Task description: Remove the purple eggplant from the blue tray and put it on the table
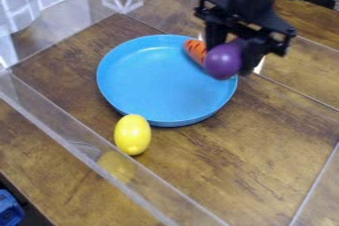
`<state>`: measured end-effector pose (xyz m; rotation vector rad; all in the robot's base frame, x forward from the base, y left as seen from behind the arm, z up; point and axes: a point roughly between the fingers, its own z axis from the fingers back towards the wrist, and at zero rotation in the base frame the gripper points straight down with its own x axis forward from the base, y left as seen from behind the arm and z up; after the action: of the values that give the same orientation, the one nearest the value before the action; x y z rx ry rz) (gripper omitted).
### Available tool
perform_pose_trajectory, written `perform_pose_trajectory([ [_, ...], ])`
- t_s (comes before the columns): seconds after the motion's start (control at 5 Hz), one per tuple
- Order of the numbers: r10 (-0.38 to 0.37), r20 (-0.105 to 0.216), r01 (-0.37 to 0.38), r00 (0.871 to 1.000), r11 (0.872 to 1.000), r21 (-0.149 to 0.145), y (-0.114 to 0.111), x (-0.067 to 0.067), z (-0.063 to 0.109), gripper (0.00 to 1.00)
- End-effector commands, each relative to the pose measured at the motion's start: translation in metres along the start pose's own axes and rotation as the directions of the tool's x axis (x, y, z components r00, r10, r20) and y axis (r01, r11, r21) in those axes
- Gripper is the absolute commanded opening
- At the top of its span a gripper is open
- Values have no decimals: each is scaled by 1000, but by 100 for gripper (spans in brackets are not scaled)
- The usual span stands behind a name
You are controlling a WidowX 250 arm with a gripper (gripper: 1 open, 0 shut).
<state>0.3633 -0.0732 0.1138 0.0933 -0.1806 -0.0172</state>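
The purple eggplant (223, 60) hangs in the air over the right rim of the blue tray (153, 81), gripped between the black fingers of my gripper (228, 56), which is shut on it and points nearly straight down. The tray is round and shallow and lies on the dark wood-plank table (265, 141) with only a carrot left inside it. The black arm comes down from the top of the view and hides the eggplant's upper end.
An orange carrot (195, 48) lies just behind the eggplant at the tray's far right rim, partly hidden by the gripper. A yellow lemon (131, 133) sits on the table in front of the tray. Clear acrylic walls (79, 141) edge the table.
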Motion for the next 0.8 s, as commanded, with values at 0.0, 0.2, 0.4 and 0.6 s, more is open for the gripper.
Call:
perform_pose_trajectory([
  [0.0, 10, 46, -9, 999, 1000, -23, -18, 11, 8, 0],
  [0.2, 12, 26, -12, 1000, 1000, -25, -27, 10, -14, 0],
  [0.4, 9, 13, -9, 1000, 999, -32, -32, 8, -36, 0],
  [0.6, 12, -5, -12, 1000, 999, -42, -35, 7, -56, 0],
])
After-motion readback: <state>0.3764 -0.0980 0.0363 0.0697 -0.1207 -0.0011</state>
